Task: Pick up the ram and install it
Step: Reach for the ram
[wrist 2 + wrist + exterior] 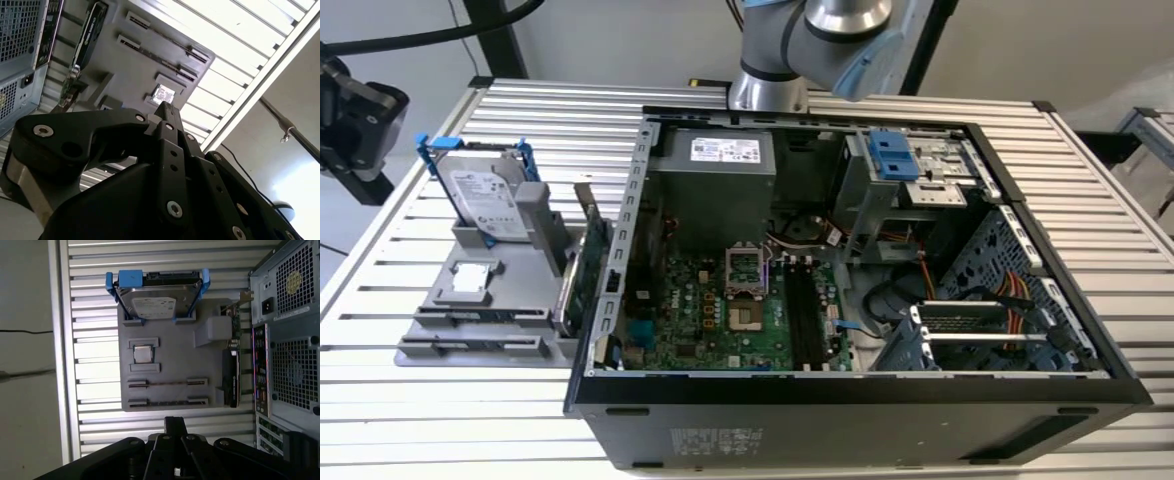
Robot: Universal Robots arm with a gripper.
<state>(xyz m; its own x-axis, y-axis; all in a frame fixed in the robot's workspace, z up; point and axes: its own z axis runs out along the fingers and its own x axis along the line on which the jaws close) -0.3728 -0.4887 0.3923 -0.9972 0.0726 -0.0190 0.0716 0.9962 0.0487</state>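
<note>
Gripper (pixel 175 421) aloft, jaws seemingly closed

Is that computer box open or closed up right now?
Open. The computer box has no cover on its upper side, and the green circuit board inside lies in plain sight.

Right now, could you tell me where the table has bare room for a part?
Bare slats lie beyond the hard drive and on the exterior view's right of the computer case. Crowded between grey fixture and case.
</note>
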